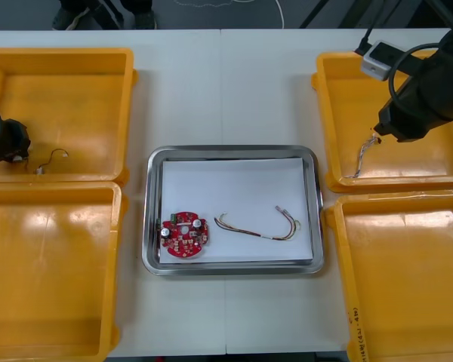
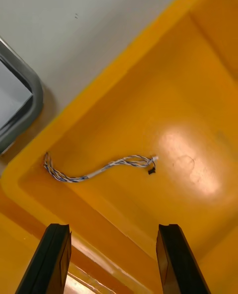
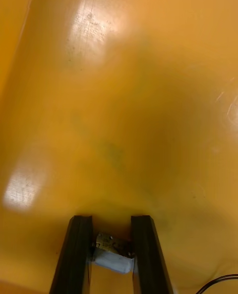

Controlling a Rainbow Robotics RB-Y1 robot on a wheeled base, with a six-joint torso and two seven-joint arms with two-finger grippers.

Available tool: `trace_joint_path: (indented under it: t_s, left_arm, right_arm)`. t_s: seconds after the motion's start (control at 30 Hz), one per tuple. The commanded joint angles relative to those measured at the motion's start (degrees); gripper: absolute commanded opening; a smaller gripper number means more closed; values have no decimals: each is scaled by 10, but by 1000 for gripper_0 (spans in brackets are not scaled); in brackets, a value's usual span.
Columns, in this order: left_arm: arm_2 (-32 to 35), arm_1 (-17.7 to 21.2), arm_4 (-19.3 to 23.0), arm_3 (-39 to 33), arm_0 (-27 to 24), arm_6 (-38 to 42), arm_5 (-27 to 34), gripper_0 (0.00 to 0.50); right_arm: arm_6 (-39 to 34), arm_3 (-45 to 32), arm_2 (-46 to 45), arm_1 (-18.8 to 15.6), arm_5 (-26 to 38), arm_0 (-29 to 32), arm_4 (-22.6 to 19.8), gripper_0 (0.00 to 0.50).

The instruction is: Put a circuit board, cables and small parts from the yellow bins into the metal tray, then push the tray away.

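At table centre: metal tray [image 1: 154, 265], white inside. Contents so far: round red circuit board [image 1: 185, 234] toward the near left corner; red and yellow cable [image 1: 260, 228] beside it, apart from the board.

In the far left yellow bin [image 1: 60, 57]: left gripper [image 3: 111, 223], low over the bin floor, fingers drawn narrow and clamped on a small metal part [image 3: 113, 255] seated between them. Black cable [image 1: 54, 155] on the same floor, near the gripper, untouched.

In the far right yellow bin [image 1: 340, 66]: twisted blue and white cable [image 2: 99, 167], loose on the floor along the wall nearest the tray, one end curled toward the corner. Right gripper [image 2: 113, 229] above it, fingers spread wide, nothing between them, clear of the cable.

Step in hand, as judged: loading, roughly midway. Board and one cable placed, small part gripped but not yet delivered, blue and white cable not yet picked, tray push not yet due.

Next move, left: lift clear of the bin wall, carry over the tray rim, release on bare white away from the board. Next move, right: descent onto the cable with the fingers straddling its middle run and tips right down at the floor, given so thin and flat a target.
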Motion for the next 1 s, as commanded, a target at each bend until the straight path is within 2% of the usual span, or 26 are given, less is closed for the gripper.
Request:
trace_joint_path:
  t_s: [0.03,0.23,0.4,0.7,0.87,1.0]
  left_arm:
    - [-6,-14,-8,-5,11,-51,2,0]
    - [-6,-14,-11,-16,11,-47,3,0]
    - [9,-14,-20,-56,11,-36,20,0]
    - [79,-14,-33,-181,12,-28,95,0]
    - [102,-13,-34,-249,12,-21,137,0]
    - [106,-13,-33,-283,12,-16,161,0]
  right_arm:
    - [16,37,-33,-23,2,-29,40,500]
    - [4,94,-38,-16,2,-46,109,500]
    - [-17,157,-60,-3,-1,-68,141,500]
    - [-149,224,-87,14,-47,-81,172,500]
    - [-245,236,-94,21,-72,-81,162,500]
    - [-292,242,-94,27,-81,-81,156,500]
